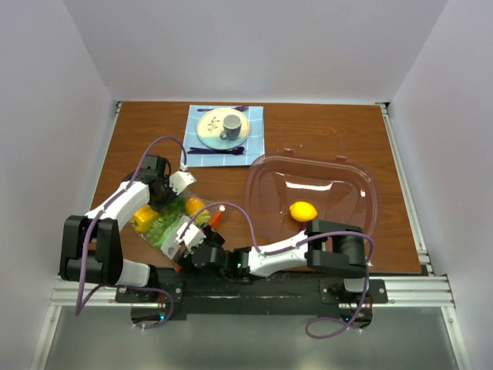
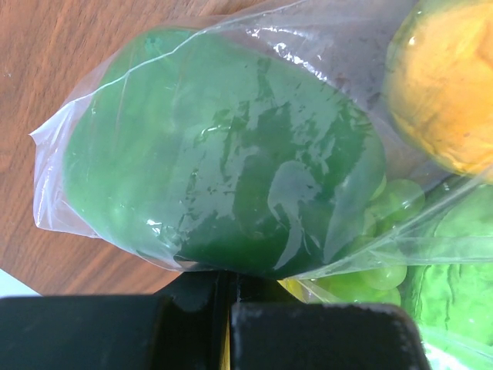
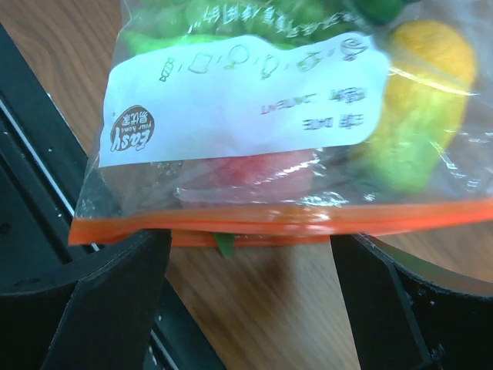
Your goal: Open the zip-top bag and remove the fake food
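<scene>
The zip-top bag lies on the table at the near left, full of fake food. My left gripper is at the bag's far end. In the left wrist view its fingers are pressed together on the bag's plastic, next to the green pepper, green grapes and an orange fruit. My right gripper is at the near end. It is open, both fingers on the near side of the orange-red zipper strip, which looks unsealed. A yellow lemon lies in the bowl.
The large clear pinkish bowl stands at the right. A blue cloth with a round plate, grey cup and purple cutlery is at the back. The bag has a white label. The black rail runs along the near edge.
</scene>
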Controlling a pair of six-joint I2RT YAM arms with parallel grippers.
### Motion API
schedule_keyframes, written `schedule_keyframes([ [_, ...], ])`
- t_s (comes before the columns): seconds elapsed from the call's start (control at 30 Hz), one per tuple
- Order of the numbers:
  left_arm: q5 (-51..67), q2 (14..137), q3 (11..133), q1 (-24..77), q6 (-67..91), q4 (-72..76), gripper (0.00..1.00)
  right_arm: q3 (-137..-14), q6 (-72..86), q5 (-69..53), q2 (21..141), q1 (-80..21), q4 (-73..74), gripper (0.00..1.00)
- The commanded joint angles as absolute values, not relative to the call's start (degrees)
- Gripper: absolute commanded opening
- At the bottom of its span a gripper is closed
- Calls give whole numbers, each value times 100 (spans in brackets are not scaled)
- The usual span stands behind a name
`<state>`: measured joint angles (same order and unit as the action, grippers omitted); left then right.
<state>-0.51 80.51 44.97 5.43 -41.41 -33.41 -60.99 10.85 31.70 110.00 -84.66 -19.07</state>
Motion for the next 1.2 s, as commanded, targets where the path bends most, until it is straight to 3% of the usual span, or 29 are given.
schedule_keyframes([
  [0.0,18,8086,4254,580,-4166,-3656,0,-6433,1011,3111,11302,-8359,-2329,89],
  [0.23,97,8051,4368,641,-4175,-3823,0,-6478,985,3023,11584,-8306,-2793,96],
  [0.57,307,7866,4263,1002,-4034,-4157,0,-6952,756,3103,11830,-8253,-3041,93],
  [0.6,377,7849,4306,1002,-4034,-4227,0,-7022,799,3076,11856,-8227,-2911,91],
  [0.77,642,7638,4640,1002,-4078,-4842,0,-6821,1256,2971,11787,-8112,-2540,54],
  [0.97,949,7366,5492,993,-4131,-5703,0,-6223,1485,2997,11532,-8103,-2514,50],
  [1.17,994,7164,5950,993,-4113,-6082,0,-5854,1722,3102,11303,-8095,-2329,31],
])
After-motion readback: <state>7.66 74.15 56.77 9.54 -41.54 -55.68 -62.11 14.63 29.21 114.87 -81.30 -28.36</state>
